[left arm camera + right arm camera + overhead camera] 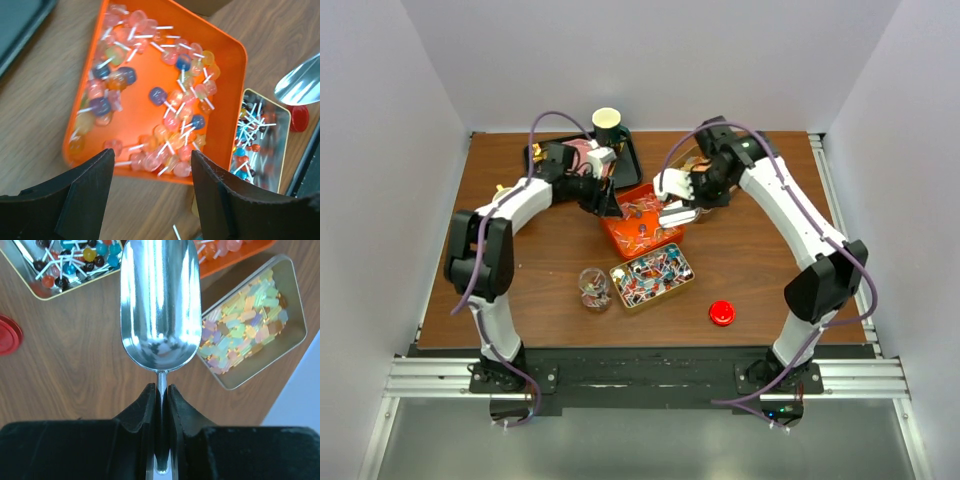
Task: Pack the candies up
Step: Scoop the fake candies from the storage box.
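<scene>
Left gripper point(152, 161) spread wide above orange tray point(136, 109), near rim. Gold tin point(282, 125) just beside tray, part-filled. Right gripper point(160, 396) clamped on scoop point(159, 305) stem, bowl empty. Candies point(158, 95) mostly loose in tray: light, hard, slick, sticks tangle. Likely best scooped under heap, not pinched.

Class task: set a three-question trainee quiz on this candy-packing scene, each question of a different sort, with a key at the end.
1. True or false: the scoop held in the right gripper is empty.
2. What lies in the orange tray? A) lollipops B) coins C) nuts
3. Fill the gap: the fingers of the left gripper are ____ (open or shut).
Key: 1 true; 2 A; 3 open.
</scene>
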You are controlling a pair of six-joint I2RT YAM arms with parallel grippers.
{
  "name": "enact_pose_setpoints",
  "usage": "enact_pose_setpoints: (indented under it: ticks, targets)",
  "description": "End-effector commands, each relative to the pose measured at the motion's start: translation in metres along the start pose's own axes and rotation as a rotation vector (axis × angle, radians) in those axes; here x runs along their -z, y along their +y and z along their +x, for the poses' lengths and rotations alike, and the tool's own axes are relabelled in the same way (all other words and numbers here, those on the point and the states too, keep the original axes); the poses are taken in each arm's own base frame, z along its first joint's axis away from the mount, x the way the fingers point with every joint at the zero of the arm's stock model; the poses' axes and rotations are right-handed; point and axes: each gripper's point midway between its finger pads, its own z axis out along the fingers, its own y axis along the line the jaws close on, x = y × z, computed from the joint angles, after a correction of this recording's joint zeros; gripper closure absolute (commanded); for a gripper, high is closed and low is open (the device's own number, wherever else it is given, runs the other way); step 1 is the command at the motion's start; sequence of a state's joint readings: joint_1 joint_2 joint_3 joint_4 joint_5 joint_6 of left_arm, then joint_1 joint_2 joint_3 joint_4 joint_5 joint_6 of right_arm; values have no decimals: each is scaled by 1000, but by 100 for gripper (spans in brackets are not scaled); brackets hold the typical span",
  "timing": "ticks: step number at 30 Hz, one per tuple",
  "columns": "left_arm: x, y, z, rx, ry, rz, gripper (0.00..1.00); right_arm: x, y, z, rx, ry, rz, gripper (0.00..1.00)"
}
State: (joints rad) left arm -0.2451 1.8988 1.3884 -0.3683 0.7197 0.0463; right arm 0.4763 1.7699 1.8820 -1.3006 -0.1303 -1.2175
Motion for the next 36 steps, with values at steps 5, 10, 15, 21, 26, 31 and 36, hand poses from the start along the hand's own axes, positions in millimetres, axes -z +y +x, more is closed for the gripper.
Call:
enact_pose_setpoints:
  ticks: [5, 10, 15, 21, 26, 31, 36]
  targets:
    - [17, 15, -2, -8, -58, -107, 32, -10, -13, 0, 68, 177, -32, 100]
    - [13, 29, 1, 17, -45, -166, 32, -17, -49, -4, -6, 230, 56, 100]
    - [12, 39, 3, 69, -45, -204, 34, -33, -61, -7, 3, 321, 93, 100]
    - [28, 54, 11, 133, -51, -275, 35, -50, -57, -8, -12, 404, 91, 100]
    - [34, 61, 24, 230, -65, -309, 36, -58, -58, -14, 2, 479, 126, 100]
    - [35, 67, 36, 287, -59, -329, 36, -58, -61, -22, 60, 583, 184, 100]
    - [33, 68, 46, 324, -48, -318, 37, -71, -68, -28, 90, 654, 221, 100]
